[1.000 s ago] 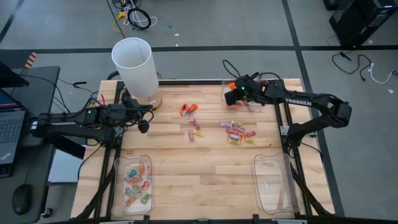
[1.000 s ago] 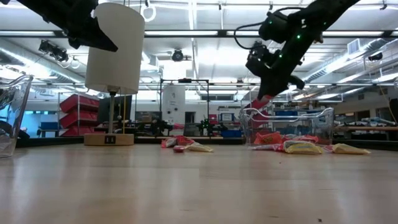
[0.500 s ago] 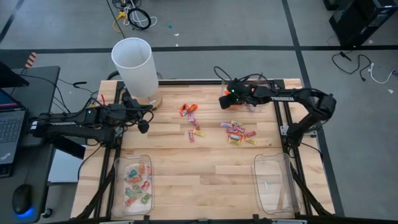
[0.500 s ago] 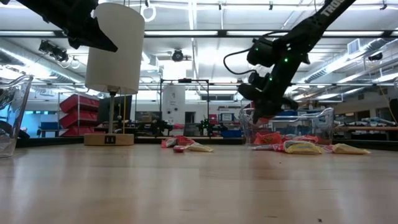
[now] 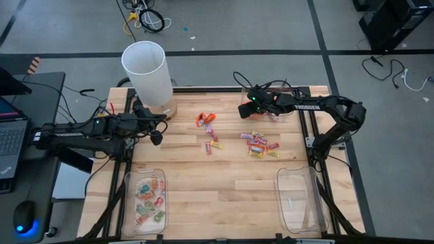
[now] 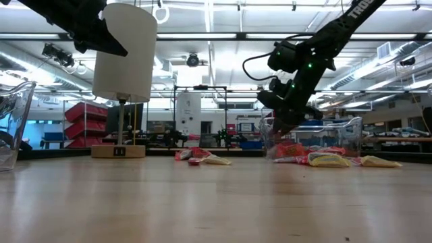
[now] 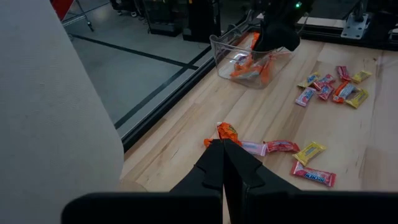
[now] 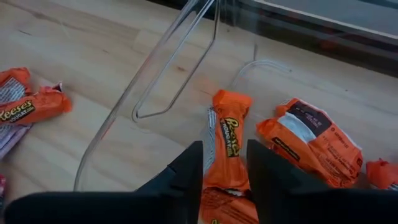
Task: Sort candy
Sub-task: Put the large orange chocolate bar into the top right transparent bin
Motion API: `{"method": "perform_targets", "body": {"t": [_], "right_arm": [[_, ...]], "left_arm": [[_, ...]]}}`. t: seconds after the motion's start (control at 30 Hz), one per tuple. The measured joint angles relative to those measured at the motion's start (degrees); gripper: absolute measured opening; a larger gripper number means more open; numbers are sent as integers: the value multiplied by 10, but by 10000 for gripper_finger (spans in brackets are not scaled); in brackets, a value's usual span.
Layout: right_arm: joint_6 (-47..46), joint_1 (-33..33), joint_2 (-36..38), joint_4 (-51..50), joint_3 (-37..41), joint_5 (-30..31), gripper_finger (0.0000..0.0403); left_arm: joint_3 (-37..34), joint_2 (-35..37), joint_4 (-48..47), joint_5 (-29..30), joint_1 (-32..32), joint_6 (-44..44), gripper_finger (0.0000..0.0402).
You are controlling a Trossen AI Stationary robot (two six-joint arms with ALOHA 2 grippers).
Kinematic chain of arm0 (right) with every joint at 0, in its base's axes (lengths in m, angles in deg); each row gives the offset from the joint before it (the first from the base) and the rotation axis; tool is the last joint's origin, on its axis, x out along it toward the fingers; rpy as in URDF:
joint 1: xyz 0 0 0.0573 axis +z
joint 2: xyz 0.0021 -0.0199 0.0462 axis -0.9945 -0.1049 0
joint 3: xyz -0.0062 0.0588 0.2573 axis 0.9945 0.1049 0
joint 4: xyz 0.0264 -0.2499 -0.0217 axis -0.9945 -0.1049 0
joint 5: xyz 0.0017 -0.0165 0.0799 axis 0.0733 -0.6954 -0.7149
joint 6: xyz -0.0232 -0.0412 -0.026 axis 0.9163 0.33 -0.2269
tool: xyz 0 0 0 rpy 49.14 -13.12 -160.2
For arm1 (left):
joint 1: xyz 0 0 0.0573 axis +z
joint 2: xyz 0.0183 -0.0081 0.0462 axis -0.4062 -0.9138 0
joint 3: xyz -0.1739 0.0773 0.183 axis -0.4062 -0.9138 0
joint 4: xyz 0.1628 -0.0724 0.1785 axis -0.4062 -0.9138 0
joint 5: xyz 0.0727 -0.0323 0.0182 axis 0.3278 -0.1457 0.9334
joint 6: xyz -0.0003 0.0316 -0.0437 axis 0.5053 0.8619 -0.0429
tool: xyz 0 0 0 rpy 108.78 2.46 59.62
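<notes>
The right gripper hangs over a clear tray at the far right of the desk, its jaws parted around an orange candy without pressing it. More orange candy lies in that tray. Loose candy sits in two clusters mid-desk, just in front of the tray. The left gripper, jaws closed and empty, waits beside a white cylinder. A near-left tray holds sorted candy.

Orange candy wrapper: "Reese's" is read
Second orange candy wrapper: "Reese's" is read
Right arm: "TROSSEN" is printed in white
</notes>
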Motion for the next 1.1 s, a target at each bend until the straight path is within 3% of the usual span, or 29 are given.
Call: {"method": "perform_targets", "body": {"t": [0.23, 0.43, 0.53, 0.67, 0.9, 1.1], "right_arm": [[8, 0, 12, -1, 0, -10, 132], [23, 19, 76, 3, -15, -5, 130], [70, 47, 111, 20, -26, -1, 130], [156, 99, 129, 94, -35, -50, 129], [208, 162, 97, 127, -69, -48, 128], [221, 167, 7, 107, -141, -45, 128]], "left_arm": [[0, 0, 0, 0, 0, 0, 0], [0, 0, 0, 0, 0, 0, 0], [0, 0, 0, 0, 0, 0, 0], [0, 0, 3, 0, 0, 0, 0], [0, 0, 29, 0, 0, 14, 0], [0, -9, 27, -1, 0, 14, 0]]}}
